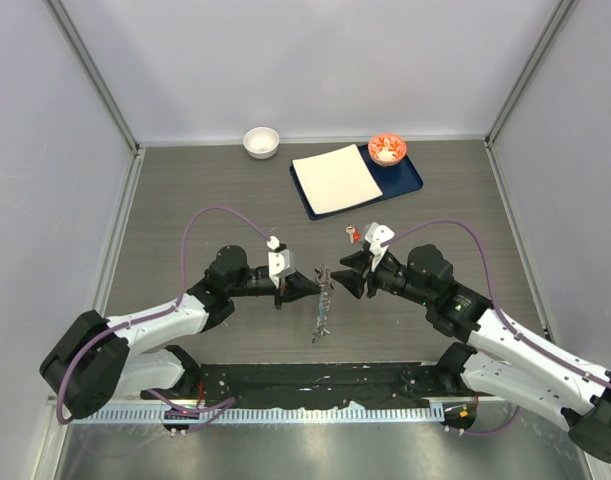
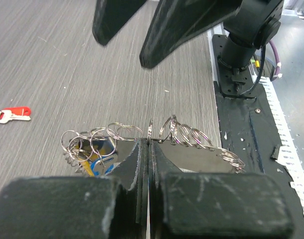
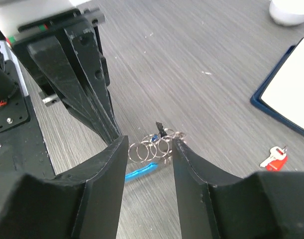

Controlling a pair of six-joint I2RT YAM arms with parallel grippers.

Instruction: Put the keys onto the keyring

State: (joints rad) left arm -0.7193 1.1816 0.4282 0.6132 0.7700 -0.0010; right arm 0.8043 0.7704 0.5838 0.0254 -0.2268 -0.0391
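The keyring [image 1: 322, 305] lies between my two grippers, a thin wire with several small silver split rings strung along it. In the left wrist view the rings [image 2: 184, 135] spread to both sides, and yellow and blue key heads [image 2: 97, 162] hang at the left. My left gripper [image 1: 311, 286] is shut on the wire [image 2: 150, 130]. My right gripper [image 1: 347, 277] is open, its jaws short of the rings [image 3: 154, 147] and the light blue plastic piece [image 3: 140, 172], without touching them. A red-headed key [image 1: 354, 234] lies loose on the table; it also shows in both wrist views [image 2: 12, 114] [image 3: 274, 157].
A dark blue tray [image 1: 410, 183] at the back holds a white sheet [image 1: 335, 178] and a red bowl [image 1: 387, 149]. A white bowl [image 1: 261, 141] stands at the back left. A black base plate [image 1: 315, 385] runs along the near edge.
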